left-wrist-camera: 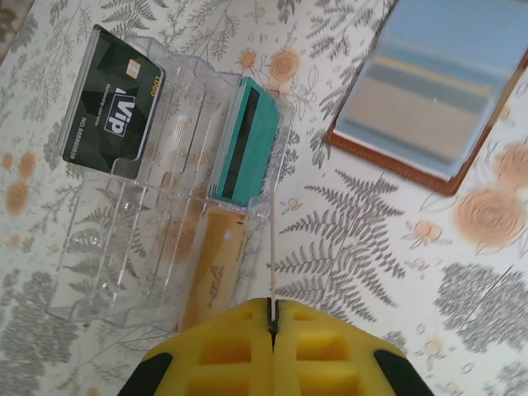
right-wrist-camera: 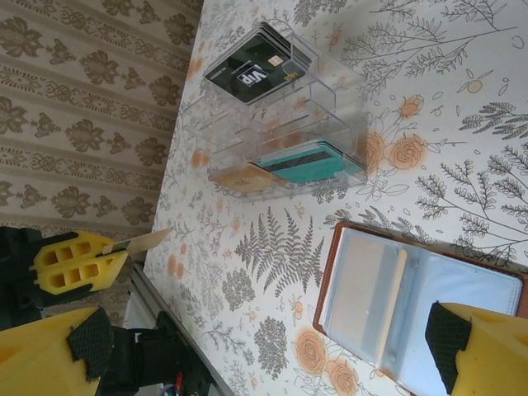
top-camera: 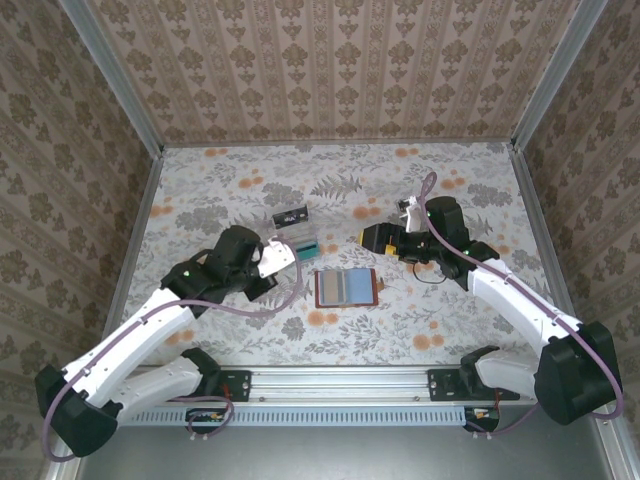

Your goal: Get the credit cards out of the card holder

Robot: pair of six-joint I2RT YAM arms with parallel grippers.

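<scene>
I see the small brown leather bifold card holder [top-camera: 345, 287] lying open mid-table, my left gripper [left-wrist-camera: 273, 312] at its ten o'clock, pinched tight on a thin beige card [right-wrist-camera: 148, 240], my right gripper [top-camera: 372, 238] at one o'clock, spread wide and empty, clear plastic card rack [top-camera: 300, 238] at eleven o'clock.

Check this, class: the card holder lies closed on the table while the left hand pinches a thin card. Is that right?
Not quite: the card holder lies open, its blue-grey slots facing up, as the top external view shows. The left hand does pinch a thin card.
</scene>
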